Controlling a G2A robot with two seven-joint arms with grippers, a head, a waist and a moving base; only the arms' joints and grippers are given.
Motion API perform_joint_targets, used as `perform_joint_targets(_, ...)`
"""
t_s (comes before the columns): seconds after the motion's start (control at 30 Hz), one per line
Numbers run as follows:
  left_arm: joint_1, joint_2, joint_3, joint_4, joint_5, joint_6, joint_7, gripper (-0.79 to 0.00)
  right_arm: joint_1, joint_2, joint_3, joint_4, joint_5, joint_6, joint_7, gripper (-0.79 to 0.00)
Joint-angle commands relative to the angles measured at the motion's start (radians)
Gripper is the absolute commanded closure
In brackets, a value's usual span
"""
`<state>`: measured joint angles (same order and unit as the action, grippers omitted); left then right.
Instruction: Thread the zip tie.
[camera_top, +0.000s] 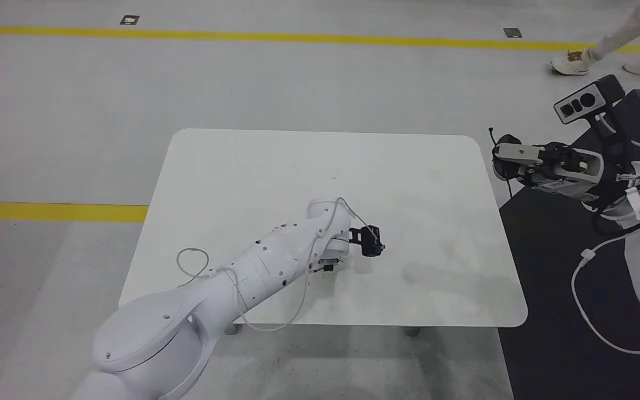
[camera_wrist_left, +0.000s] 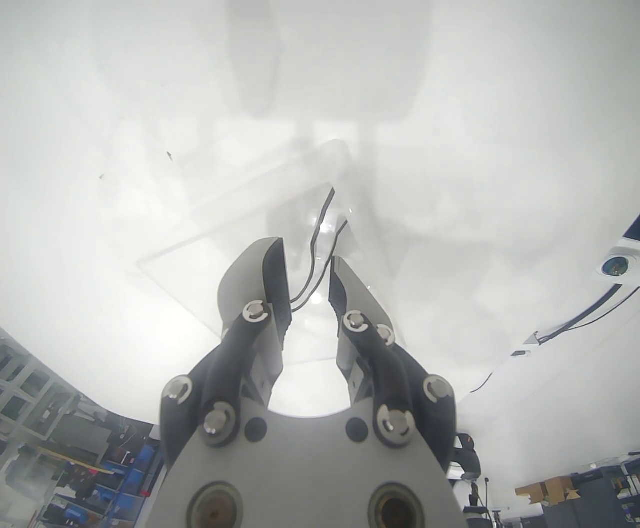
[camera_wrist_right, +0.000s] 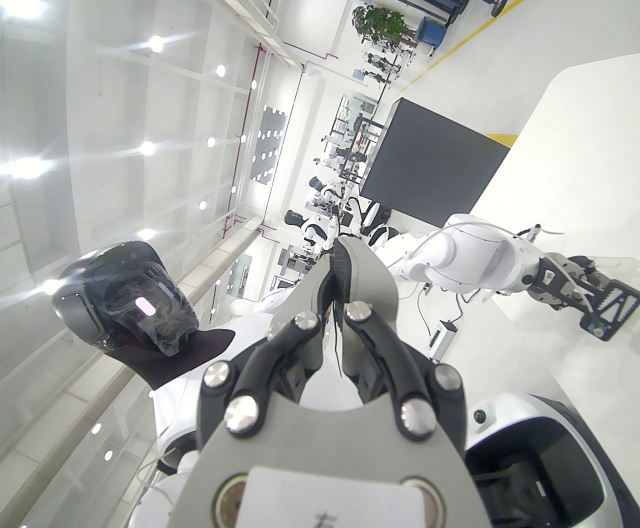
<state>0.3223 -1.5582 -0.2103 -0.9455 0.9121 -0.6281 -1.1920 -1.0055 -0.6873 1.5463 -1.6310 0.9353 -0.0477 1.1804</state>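
The left tool (camera_wrist_left: 305, 255), fingers parted, straddles the thin black plastic zip tie (camera_wrist_left: 320, 220), whose length runs straight ahead over a clear flat plate (camera_wrist_left: 210, 265) on the white surface (camera_top: 250, 180). The right tool (camera_wrist_right: 342, 250), well apart, pinches a thin black strand (camera_wrist_right: 339, 355).

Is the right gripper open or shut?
Shut: the right gripper has its fingers pressed together on a thin black strip.
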Motion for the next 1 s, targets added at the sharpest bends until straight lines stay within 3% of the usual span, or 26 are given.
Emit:
perform_joint_targets(0.0,0.0,-0.004,-0.002,0.008,0.005,-0.001,0.002,-0.166,0.0,0.0,0.0,0.0,0.0,0.0,0.0,0.0)
perform_joint_targets(0.43,0.003,-0.027,-0.011,0.058,0.022,-0.02,0.02,-0.154,0.0,0.0,0.0,0.0,0.0,0.0,0.0,0.0)
perform_joint_targets(0.57,0.002,-0.033,-0.01,0.071,0.023,-0.023,0.023,-0.117,0.0,0.0,0.0,0.0,0.0,0.0,0.0,0.0)
perform_joint_targets(0.73,-0.004,-0.039,-0.008,0.085,0.025,-0.025,0.025,-0.006,0.0,0.0,0.0,0.0,0.0,0.0,0.0,0.0)
perform_joint_targets(0.97,-0.01,-0.043,-0.008,0.073,0.024,-0.021,0.021,0.0,0.0,0.0,0.0,0.0,0.0,0.0,0.0,0.0)
